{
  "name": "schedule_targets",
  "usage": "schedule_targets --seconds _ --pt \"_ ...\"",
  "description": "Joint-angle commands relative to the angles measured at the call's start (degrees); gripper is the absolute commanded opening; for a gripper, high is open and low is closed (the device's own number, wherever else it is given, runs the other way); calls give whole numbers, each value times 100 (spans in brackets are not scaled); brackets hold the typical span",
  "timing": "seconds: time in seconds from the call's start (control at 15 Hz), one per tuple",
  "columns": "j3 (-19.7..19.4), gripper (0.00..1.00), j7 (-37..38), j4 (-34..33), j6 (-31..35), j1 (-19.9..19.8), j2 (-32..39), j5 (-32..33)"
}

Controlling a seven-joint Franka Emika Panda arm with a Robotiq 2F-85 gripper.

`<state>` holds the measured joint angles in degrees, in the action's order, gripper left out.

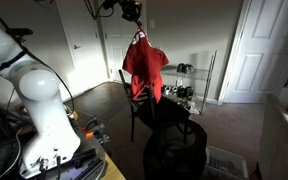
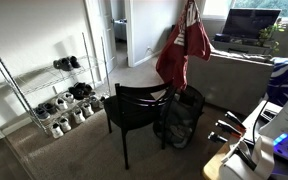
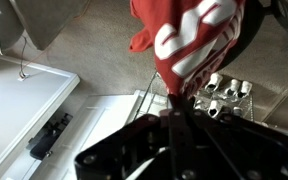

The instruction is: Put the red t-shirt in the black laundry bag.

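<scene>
My gripper (image 1: 135, 22) is high up and is shut on the top of the red t-shirt (image 1: 144, 68). The shirt hangs limp, above and just behind the back of the dark chair (image 1: 147, 108). It also shows in an exterior view (image 2: 183, 48), and in the wrist view (image 3: 189, 40) with its white mark. The black laundry bag (image 1: 175, 150) stands upright on the floor beside the chair, lower than the shirt's hem and apart from it. It also shows in an exterior view (image 2: 183, 120).
A wire shoe rack (image 2: 44, 95) with several shoes stands by the wall; it also shows in an exterior view (image 1: 189, 88) and in the wrist view (image 3: 224, 95). The robot's white base (image 1: 39, 110) is on a table. A grey sofa (image 2: 239, 75) stands behind the bag.
</scene>
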<state>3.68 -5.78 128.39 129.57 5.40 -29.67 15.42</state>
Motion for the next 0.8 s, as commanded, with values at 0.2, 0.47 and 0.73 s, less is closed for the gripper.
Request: schedule_targets --seconds 0.2,0.47,0.73 --pt "-128 0 798 75 267 -372 -227 -413" --pt "-118 0 1378 131 462 -827 -390 -214" --pt "-36 0 1666 145 565 -1194 -472 -55"
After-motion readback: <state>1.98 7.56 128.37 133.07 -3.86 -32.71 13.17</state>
